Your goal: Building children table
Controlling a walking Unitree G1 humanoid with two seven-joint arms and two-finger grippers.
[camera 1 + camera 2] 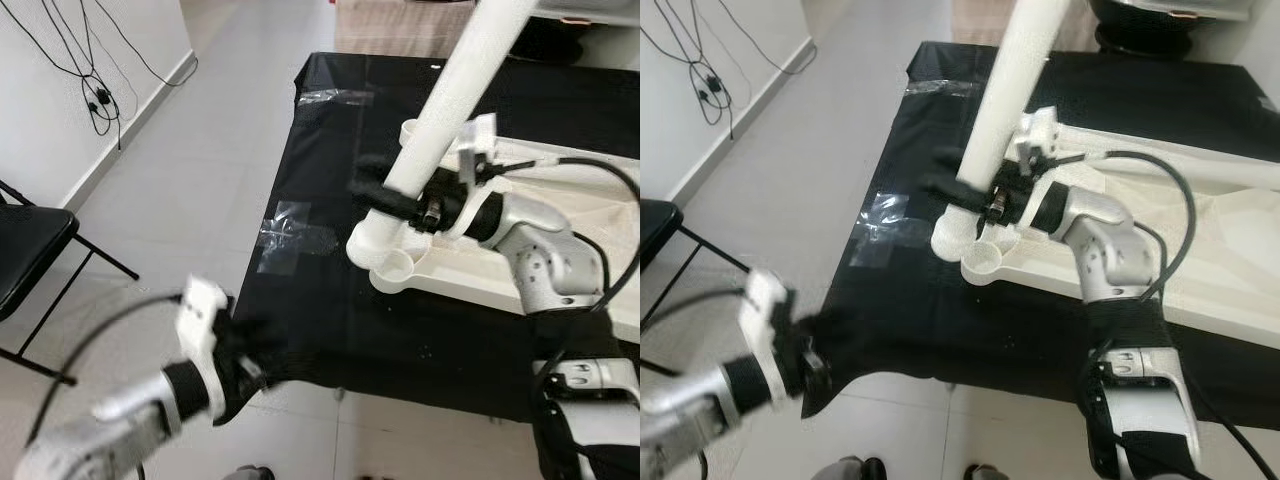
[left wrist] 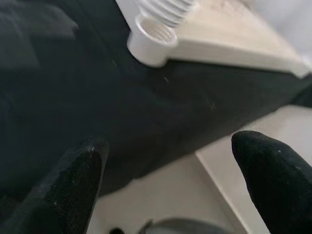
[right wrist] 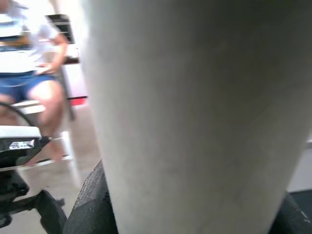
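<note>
The right gripper (image 1: 405,203) pinches the white table leg (image 1: 455,95) just above its lower end, holding it tilted so its threaded tip is beside the corner socket (image 1: 372,240) of the upturned white tabletop (image 1: 560,285), probably for screwing in. The tabletop lies on a black cloth (image 1: 320,320). The left gripper (image 1: 232,362), fingers spread and holding nothing, hovers off the cloth's near edge.

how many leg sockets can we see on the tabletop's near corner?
1. It is an open socket at the tabletop edge, beside the white leg that the right gripper grips. Sockets at other corners may be hidden.
</note>
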